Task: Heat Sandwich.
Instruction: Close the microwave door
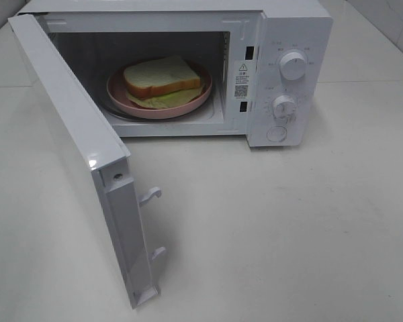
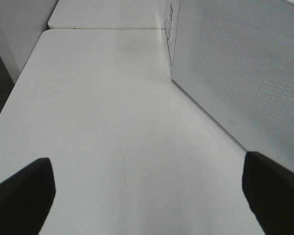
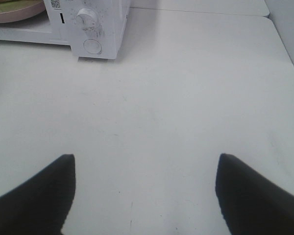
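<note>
Sandwich (image 1: 162, 77) inside microwave (image 1: 289, 40), well away from left fingers (image 2: 19, 196), right fingers (image 3: 34, 196), both splayed, empty

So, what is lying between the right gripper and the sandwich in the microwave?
In the right wrist view, only bare table separates the right gripper from the microwave; the sandwich sits inside on its plate.

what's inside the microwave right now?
In the microwave, a pink plate carrying the sandwich: bread slice on top, green layer poking out underneath. The bread hides any other filling and the plate's middle.
</note>
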{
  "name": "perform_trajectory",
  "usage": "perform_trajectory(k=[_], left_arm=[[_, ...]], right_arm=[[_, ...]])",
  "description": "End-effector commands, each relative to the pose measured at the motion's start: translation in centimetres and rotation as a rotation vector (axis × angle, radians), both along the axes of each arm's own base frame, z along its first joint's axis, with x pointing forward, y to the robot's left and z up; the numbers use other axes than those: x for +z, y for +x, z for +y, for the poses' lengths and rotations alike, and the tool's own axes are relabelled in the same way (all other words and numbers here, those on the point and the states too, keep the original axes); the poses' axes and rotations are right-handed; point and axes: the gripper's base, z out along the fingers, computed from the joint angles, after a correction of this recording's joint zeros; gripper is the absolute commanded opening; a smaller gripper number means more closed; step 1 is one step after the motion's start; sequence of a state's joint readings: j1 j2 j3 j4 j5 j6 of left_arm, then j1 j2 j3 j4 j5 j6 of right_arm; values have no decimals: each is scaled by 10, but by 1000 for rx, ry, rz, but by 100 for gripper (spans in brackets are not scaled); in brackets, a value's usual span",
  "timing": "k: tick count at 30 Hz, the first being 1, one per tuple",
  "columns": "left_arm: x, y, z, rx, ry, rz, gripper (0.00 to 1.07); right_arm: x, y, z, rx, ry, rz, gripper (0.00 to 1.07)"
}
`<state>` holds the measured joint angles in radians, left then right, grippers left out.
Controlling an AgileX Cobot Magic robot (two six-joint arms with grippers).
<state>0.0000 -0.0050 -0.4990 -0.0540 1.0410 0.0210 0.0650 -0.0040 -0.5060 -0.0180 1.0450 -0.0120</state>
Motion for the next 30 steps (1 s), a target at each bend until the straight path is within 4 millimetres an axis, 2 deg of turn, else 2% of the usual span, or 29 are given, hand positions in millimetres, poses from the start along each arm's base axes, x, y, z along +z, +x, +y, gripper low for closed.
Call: perform_trajectory(k=[1, 16, 21, 28, 29, 30], left_arm=[[0, -3, 0, -1, -3, -28, 98], [0, -3, 0, 0, -9, -33, 98], [9, -1, 0, 1, -12, -61, 97], [18, 15, 0, 3, -18, -72, 83], [19, 19, 0, 4, -18, -69, 80], [20, 24, 0, 5, -19, -61, 72]], right_arm=[[0, -3, 0, -3, -12, -32, 76], [0, -3, 0, -3, -12, -32, 76], [0, -3, 0, -3, -12, -32, 76], [0, -3, 0, -3, -12, -32, 76], [0, -3, 0, -3, -12, -32, 76], [0, -3, 0, -4, -10, -31, 76]])
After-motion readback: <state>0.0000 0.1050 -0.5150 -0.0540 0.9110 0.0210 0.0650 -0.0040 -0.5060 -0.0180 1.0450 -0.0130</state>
